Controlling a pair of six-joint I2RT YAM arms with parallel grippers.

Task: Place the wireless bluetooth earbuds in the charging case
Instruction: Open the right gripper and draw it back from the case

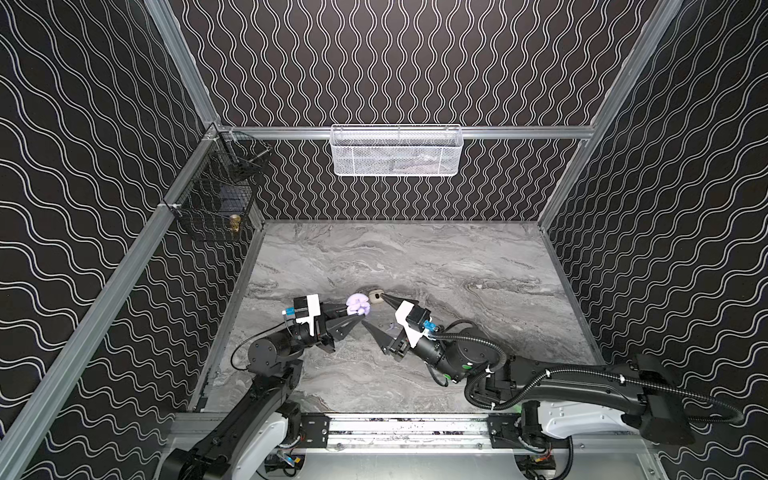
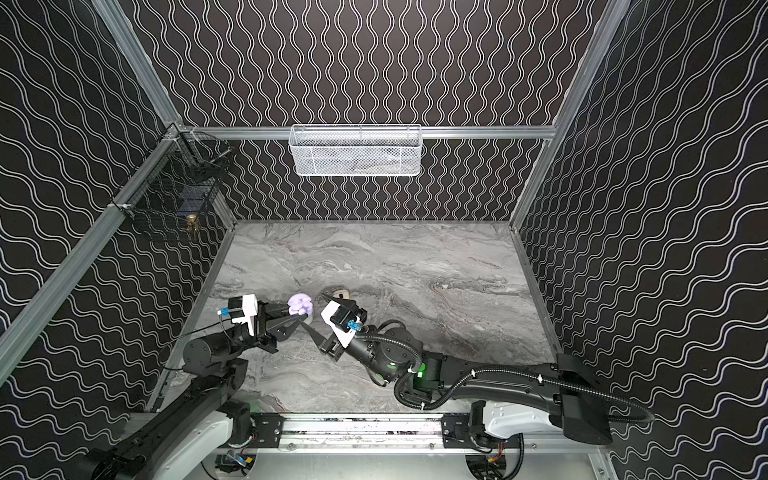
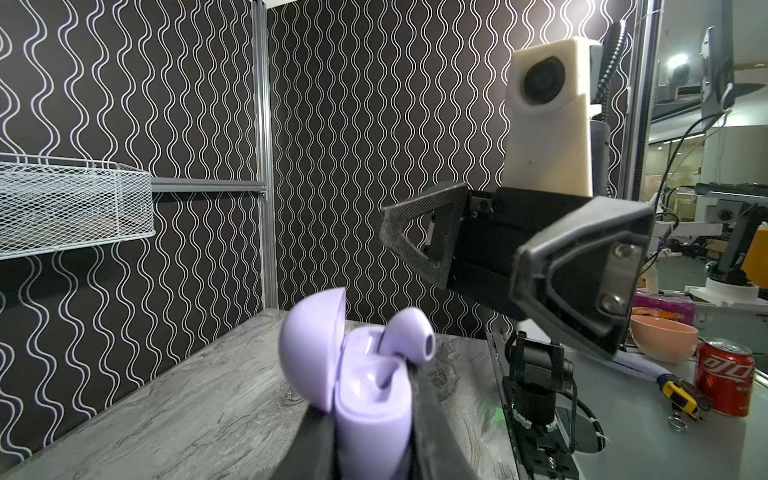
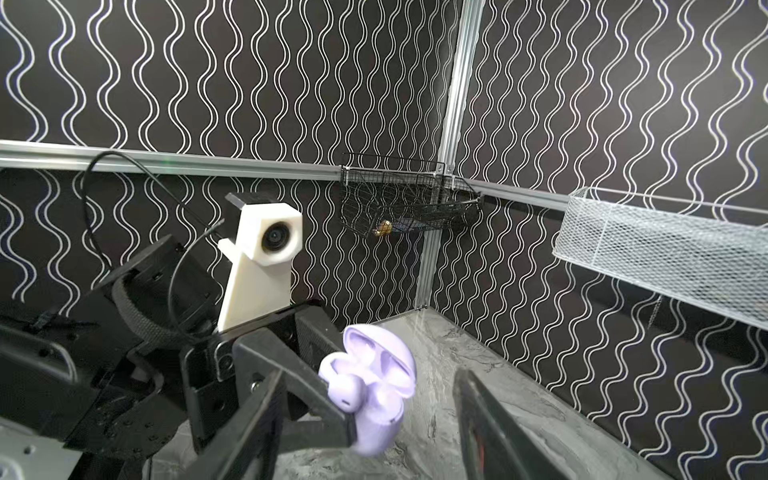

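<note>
The left hand [image 1: 352, 313] is closed tight on the purple charging case [image 3: 370, 411]. It holds the case up in the air above the counter [image 1: 415, 257]. The lid [image 3: 309, 349] is flipped open and stands up at the back. The right hand [image 1: 374, 309] is just beside the case. Its two fingers are wide apart and there is nothing between them.

One purple earbud [image 3: 409, 338] is in the case. Its thin stem goes down into a hole, but its round head looks like it sticks up high. I think it is not pushed all the way in, though I cannot tell for sure.

So the job now is to get that earbud to sit right. The left hand should hold the case very steady and not tip it, or the earbud may fall out. The right hand should go slowly, because it is very close and a small bump could knock the earbud loose. A soft push straight down on the round head should do it. A hard push could make the case slip.

The lid must stay open, since the other hole looks empty. A tan case [image 1: 376, 296] sits on the counter just behind the right hand, so mind that too.
</note>
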